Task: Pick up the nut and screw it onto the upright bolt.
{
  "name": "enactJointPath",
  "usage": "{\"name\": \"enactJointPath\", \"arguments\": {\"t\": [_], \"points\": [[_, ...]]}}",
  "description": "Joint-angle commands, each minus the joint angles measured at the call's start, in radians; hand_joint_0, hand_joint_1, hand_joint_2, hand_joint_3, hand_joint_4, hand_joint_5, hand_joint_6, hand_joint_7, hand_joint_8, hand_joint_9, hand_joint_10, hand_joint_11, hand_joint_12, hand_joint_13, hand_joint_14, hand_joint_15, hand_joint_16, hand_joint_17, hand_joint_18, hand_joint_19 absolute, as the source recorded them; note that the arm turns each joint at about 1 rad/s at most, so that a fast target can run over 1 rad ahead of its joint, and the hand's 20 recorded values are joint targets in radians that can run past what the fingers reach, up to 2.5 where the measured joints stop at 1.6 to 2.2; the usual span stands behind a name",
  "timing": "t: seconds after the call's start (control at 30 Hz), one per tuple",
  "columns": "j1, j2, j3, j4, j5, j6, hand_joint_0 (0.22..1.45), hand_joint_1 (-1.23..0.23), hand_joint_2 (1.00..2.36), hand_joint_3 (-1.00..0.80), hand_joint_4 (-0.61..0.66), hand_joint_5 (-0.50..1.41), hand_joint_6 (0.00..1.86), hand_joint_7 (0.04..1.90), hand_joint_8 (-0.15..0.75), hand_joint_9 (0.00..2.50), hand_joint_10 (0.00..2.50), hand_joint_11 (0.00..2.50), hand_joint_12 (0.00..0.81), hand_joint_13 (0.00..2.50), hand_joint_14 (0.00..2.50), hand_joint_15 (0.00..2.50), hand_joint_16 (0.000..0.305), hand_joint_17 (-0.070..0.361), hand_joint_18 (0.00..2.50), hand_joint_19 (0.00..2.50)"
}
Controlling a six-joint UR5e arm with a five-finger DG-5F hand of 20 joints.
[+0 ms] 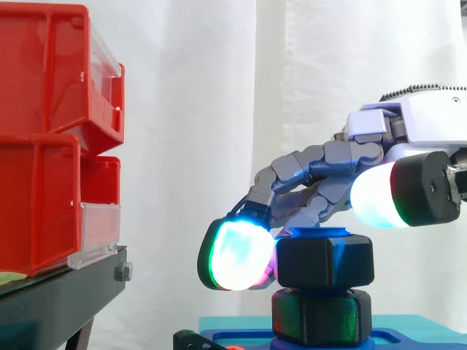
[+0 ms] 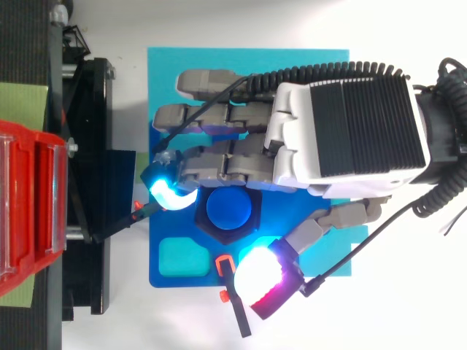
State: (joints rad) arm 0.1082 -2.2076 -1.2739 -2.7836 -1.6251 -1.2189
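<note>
The hand (image 2: 343, 131) curls around the black nut (image 1: 325, 260), one glowing fingertip (image 1: 237, 255) against its side, as the nut sits high on the blue bolt (image 2: 228, 209). An uneven push could jam the nut crooked or let the pad slip.

nut (image 1: 325, 260): black hex, seemingly threaded on bolt (image 2: 228, 208) | bolt: blue, upright

One white-and-grey robotic hand (image 2: 343, 131), ribbed black panel on its back. Pose: palm down, back facing the overhead camera, reaching leftward from the right edge in both views, roughly level in the side view. One dark grey cylindrical wrist (image 2: 444, 138), at the right edge, in line with the hand.
</note>
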Motion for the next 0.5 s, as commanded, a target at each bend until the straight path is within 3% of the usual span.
{"name": "enactJointPath", "arguments": {"t": [0.0, 0.27, 0.47], "points": [[-0.004, 0.0, -0.002, 0.009, -0.001, 0.007, 0.45, -0.36, 1.0, -0.5, 0.24, -0.08, 0.5, 0.89, 0.257, 0.79, 0.0, 0.0, 0.271, 0.33, 0.0, 0.0, 0.032, 0.072, 0.0, 0.0], [-0.012, 0.0, -0.002, 0.006, -0.004, 0.007, 0.46, -0.37, 1.0, -0.5, 0.22, -0.04, 0.5, 1.18, 0.283, 0.95, 0.0, 0.02, 0.257, 0.44, 0.0, 0.0, 0.028, 0.064, 0.07, 0.0], [-0.032, 0.0, -0.001, 0.006, -0.009, 0.007, 0.47, -0.38, 1.0, -0.5, 0.18, 0.01, 0.5, 1.42, 0.294, 1.13, 0.0, 0.08, 0.241, 0.58, 0.0, 0.0, 0.024, 0.054, 0.21, 0.0]]}}
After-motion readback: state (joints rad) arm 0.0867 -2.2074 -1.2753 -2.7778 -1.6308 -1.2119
